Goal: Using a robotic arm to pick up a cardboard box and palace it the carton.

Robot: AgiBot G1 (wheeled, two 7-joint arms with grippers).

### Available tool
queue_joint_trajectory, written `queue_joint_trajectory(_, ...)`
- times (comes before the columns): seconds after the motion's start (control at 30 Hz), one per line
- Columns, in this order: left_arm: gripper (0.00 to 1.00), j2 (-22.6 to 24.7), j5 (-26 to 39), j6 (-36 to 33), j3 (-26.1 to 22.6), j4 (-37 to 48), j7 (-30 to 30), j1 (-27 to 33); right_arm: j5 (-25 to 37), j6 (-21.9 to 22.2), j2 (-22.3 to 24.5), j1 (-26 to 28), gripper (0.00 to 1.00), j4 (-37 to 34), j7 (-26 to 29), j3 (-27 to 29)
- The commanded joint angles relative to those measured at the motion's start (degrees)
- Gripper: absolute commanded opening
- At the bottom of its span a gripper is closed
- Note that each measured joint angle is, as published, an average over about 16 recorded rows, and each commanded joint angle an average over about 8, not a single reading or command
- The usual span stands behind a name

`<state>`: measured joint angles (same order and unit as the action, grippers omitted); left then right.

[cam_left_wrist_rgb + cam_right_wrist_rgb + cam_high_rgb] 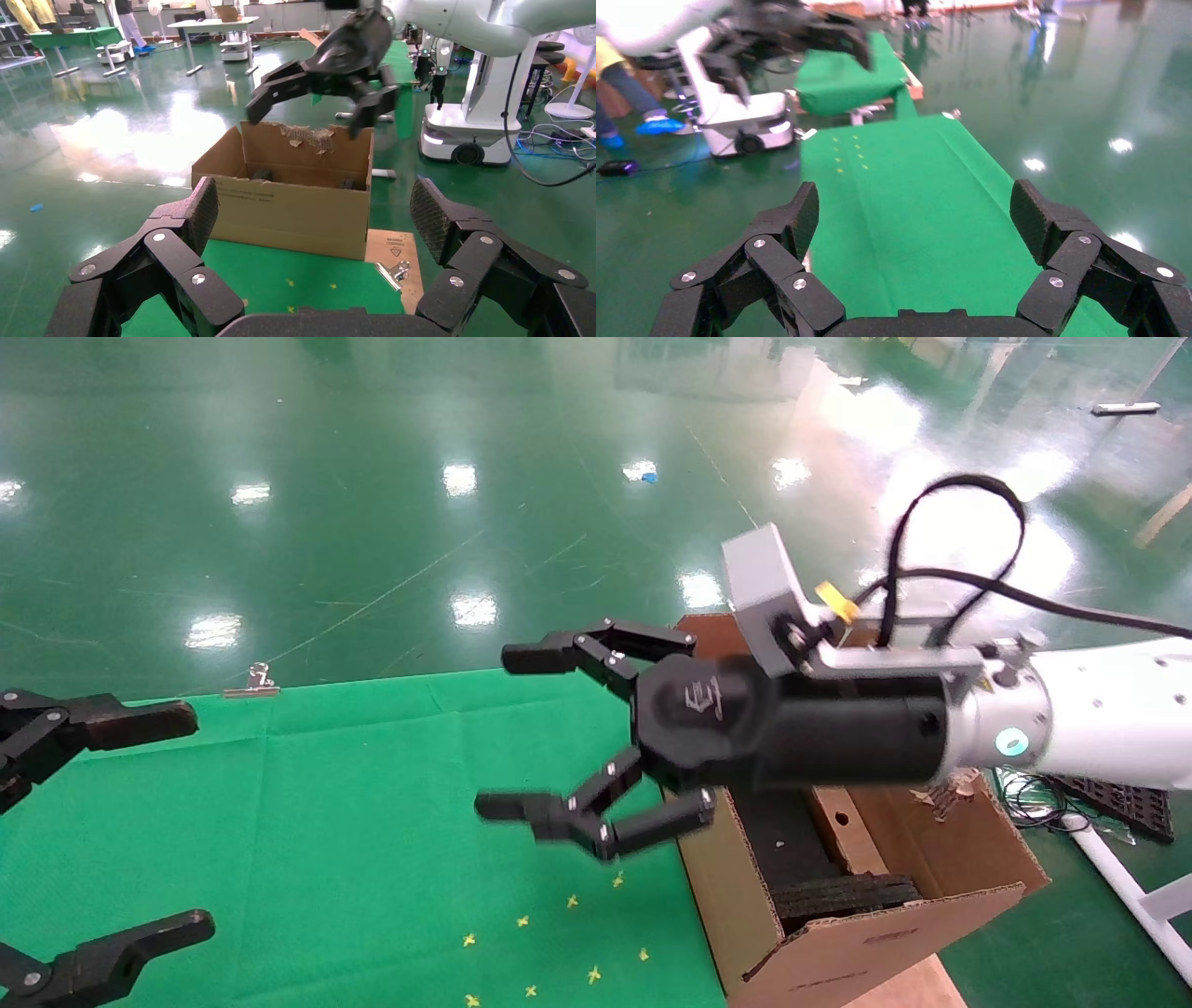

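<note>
My right robotic arm reaches in from the right. Its gripper is open and empty, hovering above the green table just left of the carton. The carton is large and brown, with a torn flap and black foam inside. The thin cardboard box, with a small round hole, stands on edge inside the carton. In the left wrist view the right gripper hangs above the carton. My left gripper is open and empty at the left edge.
A green cloth covers the table, with yellow marks near the front and a metal clip at its far edge. A black tray and cables lie on the floor at the right. Another robot base stands beyond the carton.
</note>
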<state>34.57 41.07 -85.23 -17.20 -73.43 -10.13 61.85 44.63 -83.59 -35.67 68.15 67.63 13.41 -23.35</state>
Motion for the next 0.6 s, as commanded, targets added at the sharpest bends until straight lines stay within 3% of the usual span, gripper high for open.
queue_joint_trajectory(0.03, 1.00, 0.0, 0.0, 0.0, 0.0, 0.0, 0.0, 0.0, -1.0, -0.8, 0.2, -2.4, 1.00, 2.1, -1.0, 2.6)
queue_joint_trajectory(0.3, 1.00, 0.0, 0.0, 0.0, 0.0, 0.0, 0.0, 0.0, -3.5, -2.6, 0.8, -8.3, 1.00, 7.4, -3.1, 9.1)
queue_joint_trajectory(0.6, 1.00, 0.0, 0.0, 0.0, 0.0, 0.0, 0.0, 0.0, -3.5, -2.6, 0.8, -8.1, 1.00, 7.2, -3.0, 9.0)
